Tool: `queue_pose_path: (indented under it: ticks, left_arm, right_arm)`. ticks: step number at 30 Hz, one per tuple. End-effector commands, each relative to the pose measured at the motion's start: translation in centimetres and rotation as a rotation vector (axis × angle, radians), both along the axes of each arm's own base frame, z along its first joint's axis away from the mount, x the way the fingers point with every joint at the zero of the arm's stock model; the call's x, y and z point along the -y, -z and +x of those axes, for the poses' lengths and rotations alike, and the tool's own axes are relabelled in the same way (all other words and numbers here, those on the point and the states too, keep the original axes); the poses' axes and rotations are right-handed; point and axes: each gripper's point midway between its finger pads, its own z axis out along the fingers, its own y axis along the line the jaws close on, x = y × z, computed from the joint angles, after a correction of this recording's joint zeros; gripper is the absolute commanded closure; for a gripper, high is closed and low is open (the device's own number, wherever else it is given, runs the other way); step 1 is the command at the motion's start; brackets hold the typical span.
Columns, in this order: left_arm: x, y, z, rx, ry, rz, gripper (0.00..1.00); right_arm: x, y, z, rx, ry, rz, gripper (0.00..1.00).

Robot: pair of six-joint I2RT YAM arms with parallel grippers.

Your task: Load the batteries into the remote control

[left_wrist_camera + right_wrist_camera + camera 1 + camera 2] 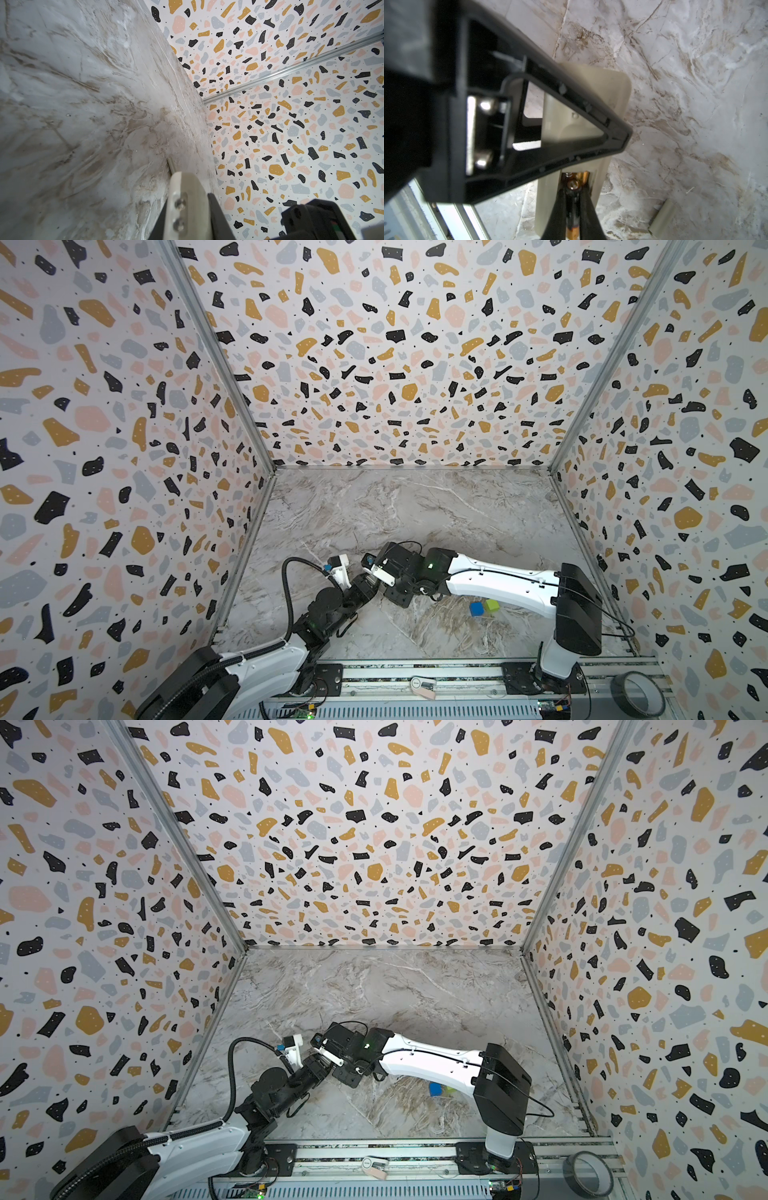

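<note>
In the right wrist view the cream-white remote control (604, 87) shows its plain back and open battery recess (577, 176). My right gripper (572, 191) is shut on a battery (572, 229), black with a copper end, whose tip sits at the recess mouth. A second copper-coloured piece (585, 176) shows inside the recess; I cannot tell what it is. My left gripper (188, 216) is shut on the remote (193, 193), held off the table. In both top views the two grippers meet at the remote (381, 573) (331, 1056), front left of centre.
A blue cube (477, 608) and a green cube (492, 605) lie under the right forearm. A cream strip (662, 216) lies on the marble table (415, 510). A tape roll (636, 694) rests on the front rail. Patterned walls enclose three sides.
</note>
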Motion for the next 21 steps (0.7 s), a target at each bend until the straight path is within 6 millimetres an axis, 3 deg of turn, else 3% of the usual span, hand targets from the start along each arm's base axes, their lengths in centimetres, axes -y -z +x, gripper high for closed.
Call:
queue_pose_path:
  ticks: [1, 9, 21]
  left_arm:
    - [-0.5, -2.3, -1.4, 0.093, 0.018, -0.128, 1.0]
    - [-0.7, -2.2, -1.3, 0.094, 0.011, -0.126, 1.0]
    - [-0.6, -2.3, -1.3, 0.094, 0.014, -0.13, 1.0]
  right_arm:
    - [-2.1, -1.5, -3.3, -0.08, -0.102, 0.082, 0.97]
    - [-2.3, -1.8, -3.8, -0.113, -0.113, 0.111, 0.96]
    - [-2.1, -1.8, -4.3, -0.172, -0.11, 0.141, 0.83]
